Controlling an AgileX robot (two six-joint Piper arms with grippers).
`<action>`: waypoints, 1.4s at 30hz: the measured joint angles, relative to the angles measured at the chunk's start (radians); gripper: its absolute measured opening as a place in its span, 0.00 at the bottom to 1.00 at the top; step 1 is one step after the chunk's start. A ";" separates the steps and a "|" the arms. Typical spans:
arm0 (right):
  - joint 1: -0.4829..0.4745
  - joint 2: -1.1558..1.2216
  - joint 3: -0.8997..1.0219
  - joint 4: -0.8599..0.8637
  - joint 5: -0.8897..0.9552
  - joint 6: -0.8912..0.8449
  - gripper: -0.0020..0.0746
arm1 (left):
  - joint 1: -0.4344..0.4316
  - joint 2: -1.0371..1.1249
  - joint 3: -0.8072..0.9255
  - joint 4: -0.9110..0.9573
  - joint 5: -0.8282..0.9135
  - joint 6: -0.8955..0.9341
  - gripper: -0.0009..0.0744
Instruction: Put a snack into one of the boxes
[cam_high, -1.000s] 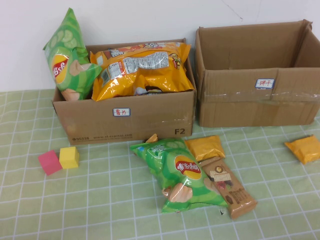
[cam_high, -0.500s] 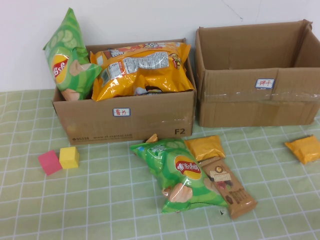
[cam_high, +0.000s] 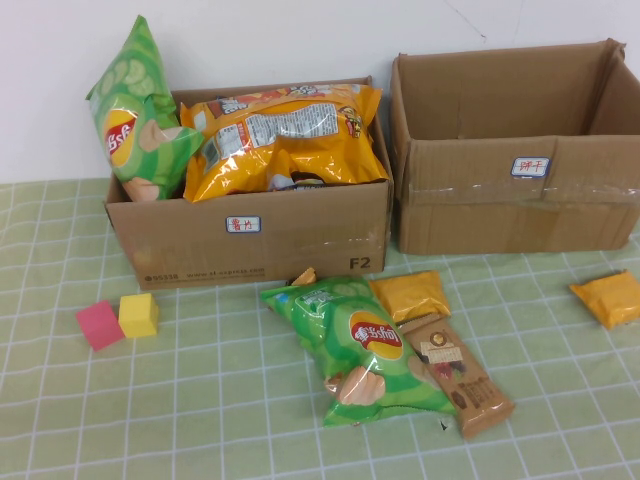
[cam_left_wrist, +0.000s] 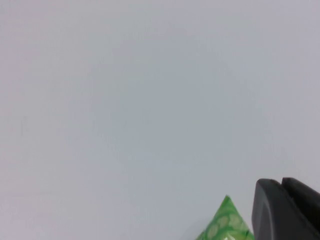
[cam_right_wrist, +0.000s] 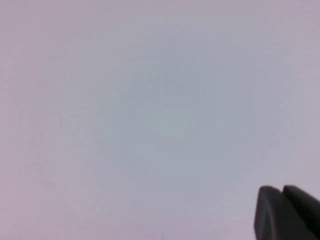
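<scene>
On the bench (cam_high: 200, 420), my right box (cam_high: 515, 200) stands empty beside the left box (cam_high: 250, 235), which holds chip bags. A green chip bag (cam_high: 365, 350) lies on the bench before the left box. My left tool (cam_left_wrist: 285, 210) and right tool (cam_right_wrist: 285, 212), both pressed together, face the wall.

The right wrist view was filled almost entirely by a plain, pale grey-white wall (cam_right_wrist: 150, 110) with no marks or objects on it. In the lower right corner of the frame sat the right gripper (cam_right_wrist: 282, 212), its two dark fingers (cam_right_wrist: 267, 215) pressed together with only a thin seam between them and nothing held. The fingers ran off the bottom and right edges of the frame.
</scene>
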 joint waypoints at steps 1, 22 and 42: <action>0.000 0.000 0.000 0.029 -0.011 -0.005 0.04 | 0.000 0.000 0.000 0.000 -0.013 -0.005 0.01; 0.000 0.477 -0.484 0.140 0.885 -0.249 0.04 | 0.000 0.349 -0.549 0.058 0.948 0.123 0.01; 0.000 1.502 -0.757 0.225 0.649 -0.359 0.40 | 0.000 0.486 -0.444 0.041 1.023 0.121 0.01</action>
